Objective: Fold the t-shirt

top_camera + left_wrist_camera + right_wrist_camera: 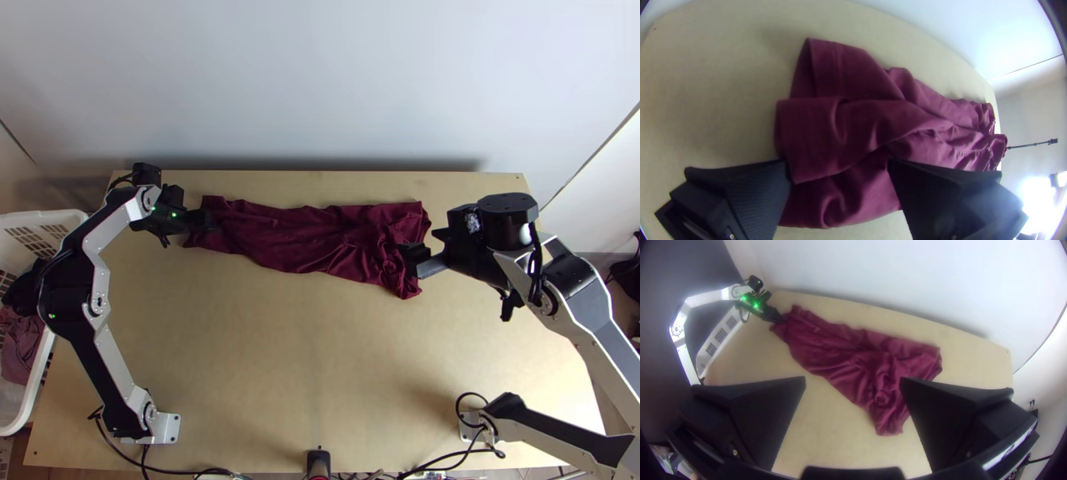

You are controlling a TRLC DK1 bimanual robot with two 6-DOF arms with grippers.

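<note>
A dark red t-shirt (312, 238) lies as a long, rumpled strip along the table's far side, its right end bunched. At the strip's left end is my left gripper (210, 222); in the left wrist view that gripper (839, 171) stands open, with folded layers of the shirt (853, 129) between and beyond its fingers. My right gripper (420, 262) is at the shirt's right end, seemingly above it. The right wrist view has this gripper (853, 386) wide open, nothing held, and the crumpled shirt (858, 360) farther off.
A white basket (42, 216) with dark and reddish cloth stands off the table's left edge. Behind the wooden table (264, 360) rises a pale wall. Cables run along the near edge, where a small black device (318, 462) also stands.
</note>
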